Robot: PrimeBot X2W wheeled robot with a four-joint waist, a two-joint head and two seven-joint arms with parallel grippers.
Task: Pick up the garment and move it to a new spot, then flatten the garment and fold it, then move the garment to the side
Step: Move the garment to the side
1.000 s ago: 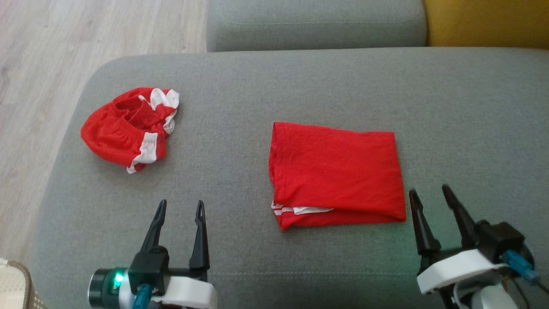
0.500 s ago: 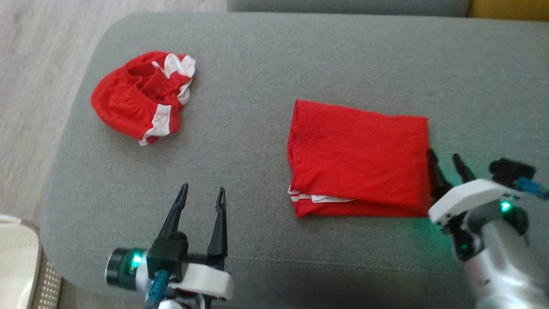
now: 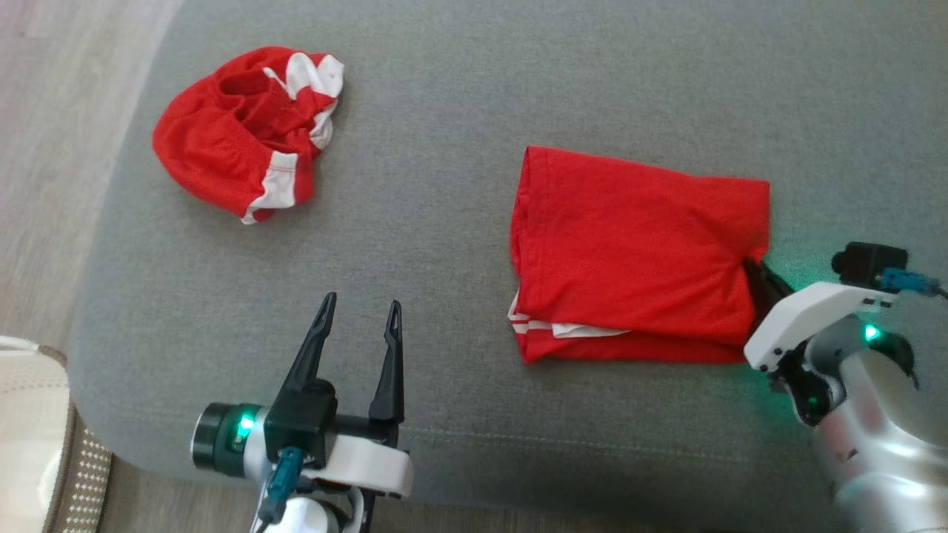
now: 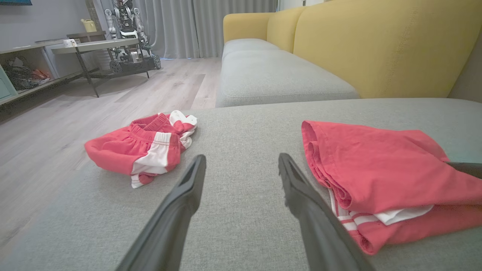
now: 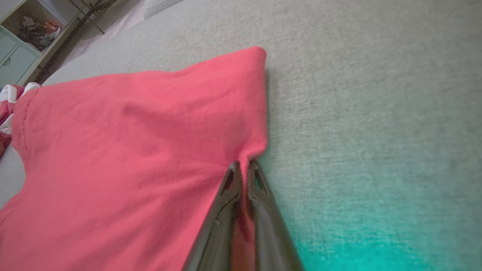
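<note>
the red folded garment lies flat on the grey sofa cushion, a little to 3 o'clock of its middle in the head view. it's a neat rectangle with white stripes peeking out near its 7 o'clock corner. so the flattening and folding look done to me, and what's left is the last bit, shifting it off to the side. the right end effector is pinched tight on the garment's 4 o'clock edge, with cloth puckered up between its fingers, but the piece isn't lifted off the cushion yet. the left end effector hangs at 6 o'clock with its fingers spread wide and nothing in them. a second, crumpled red-and-white garment sits well apart at 10 o'clock, not folded. i can't read any brand, label or writing on either piece, only plain stripes and panels.
</note>
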